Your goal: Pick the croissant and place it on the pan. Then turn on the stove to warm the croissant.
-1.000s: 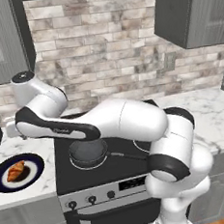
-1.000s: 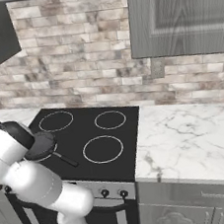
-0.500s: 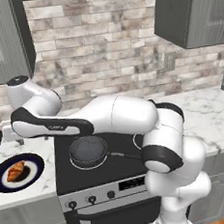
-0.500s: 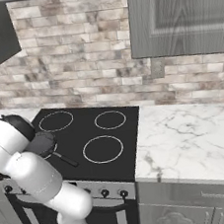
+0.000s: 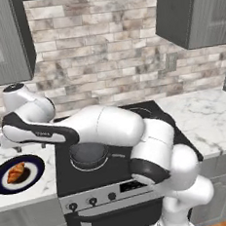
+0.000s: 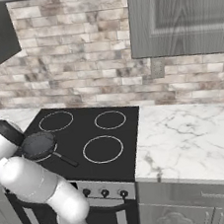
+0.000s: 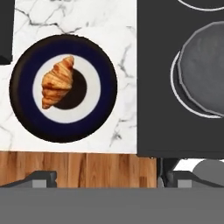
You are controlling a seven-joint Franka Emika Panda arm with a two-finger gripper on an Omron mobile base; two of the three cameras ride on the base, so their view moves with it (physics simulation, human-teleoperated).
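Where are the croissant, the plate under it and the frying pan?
croissant (image 7: pixel 57 82), hand view, middle of the pastry
plate (image 7: pixel 105 92), hand view, dark blue rim at its right
pan (image 6: pixel 38 145), right base view, centre of the dark bowl

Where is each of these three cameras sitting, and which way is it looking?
Left base view: behind-left, over the white arm at the dark grey round pan and golden croissant.
Right base view: behind-right, over the black glass stove; arm lower left.
Hand view: straight down on croissant, dark blue plate.
Shared: pan.
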